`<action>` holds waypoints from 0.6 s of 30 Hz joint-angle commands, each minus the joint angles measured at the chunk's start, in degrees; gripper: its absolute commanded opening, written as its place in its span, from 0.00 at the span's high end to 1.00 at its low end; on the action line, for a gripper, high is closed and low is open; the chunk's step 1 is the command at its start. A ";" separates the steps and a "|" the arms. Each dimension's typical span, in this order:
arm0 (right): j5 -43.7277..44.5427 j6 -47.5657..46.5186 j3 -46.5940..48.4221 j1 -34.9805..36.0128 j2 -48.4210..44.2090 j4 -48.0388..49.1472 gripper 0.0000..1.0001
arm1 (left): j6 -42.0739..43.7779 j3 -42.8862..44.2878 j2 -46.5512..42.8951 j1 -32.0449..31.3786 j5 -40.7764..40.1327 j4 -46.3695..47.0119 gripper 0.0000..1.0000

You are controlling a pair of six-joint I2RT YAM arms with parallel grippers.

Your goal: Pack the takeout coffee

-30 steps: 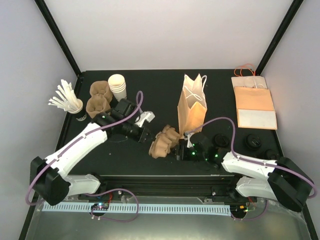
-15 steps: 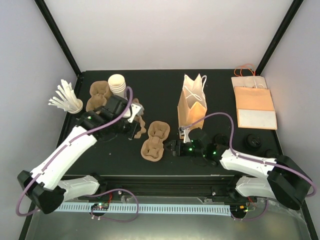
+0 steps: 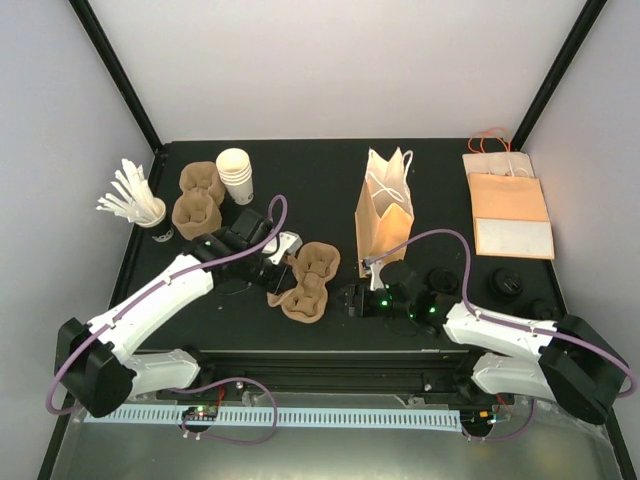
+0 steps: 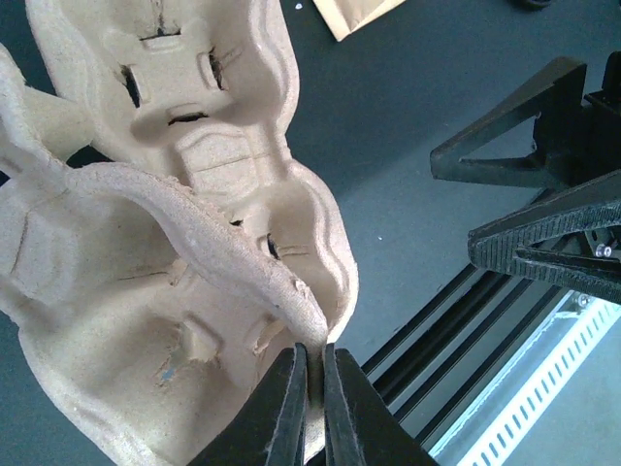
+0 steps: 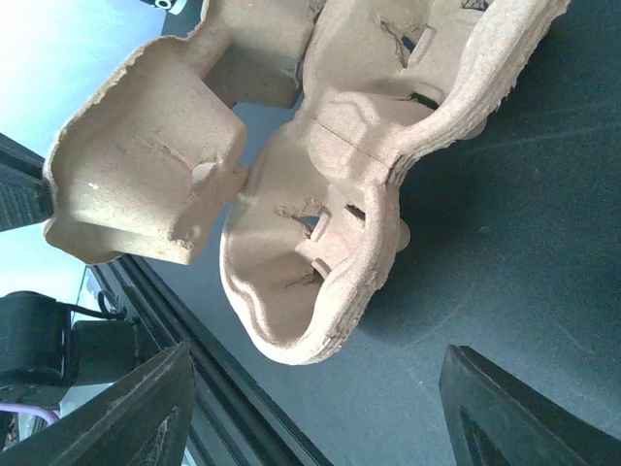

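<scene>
Up close, the left claw (image 4: 310,357) is pinched almost shut on the raised rim of the pulp cup carrier (image 4: 165,291), with a thin lip of pulp caught between its fingers. From above, that carrier is held up over the left side of a second carrier, which lies on the dark surface (image 3: 320,170) between the two claws, close to the black rail (image 3: 330,355) that runs along the near edge. The right claw (image 5: 318,361) stands wide and holds nothing. Its fingers are spread to either side of the second carrier's near end and are clear of it.

The brown paper bag (image 3: 385,205) stands upright just behind the right claw, near the second carrier's far right corner. The widest bare stretch lies at back centre, between the stack of white cups (image 3: 236,172) and the bag. A narrower strip of bare surface runs under the left arm toward the rail.

The left edge is crowded by the spare carriers (image 3: 198,195) and the dark cup of stirrers (image 3: 150,215). The flat bags (image 3: 510,210) fill the back right corner.

As for the takeout coffee, round black tops (image 3: 505,284) sit right of the bag beside the right arm. From above I cannot tell which of them, if any, caps the white cup. A pale mark on the cup of stirrers is too small to read.
</scene>
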 commanded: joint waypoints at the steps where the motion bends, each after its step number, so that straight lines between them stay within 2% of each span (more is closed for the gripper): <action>1: -0.22 0.82 -0.11 0.31 0.67 1.56 0.29 | 0.12 2.32 -1.27 -0.20 -0.76 -0.36 0.91; 5: 0.83 0.58 0.30 0.31 0.54 0.21 0.28 | 1.31 7.00 -2.34 -0.71 -10.44 -6.48 0.91; 9: 2.84 0.70 1.07 0.31 0.36 -2.79 0.28 | 4.10 11.08 -6.43 -4.42 -12.92 -6.03 0.91; 14: 8.38 0.72 0.59 0.30 -6.27 -8.58 0.29 | 7.05 11.83 -8.36 -13.68 -12.34 -1.04 0.93; 18: 15.39 -2.70 3.79 0.12 -14.10 -22.54 0.28 | 7.50 9.57 -6.98 -23.60 -13.92 2.68 0.93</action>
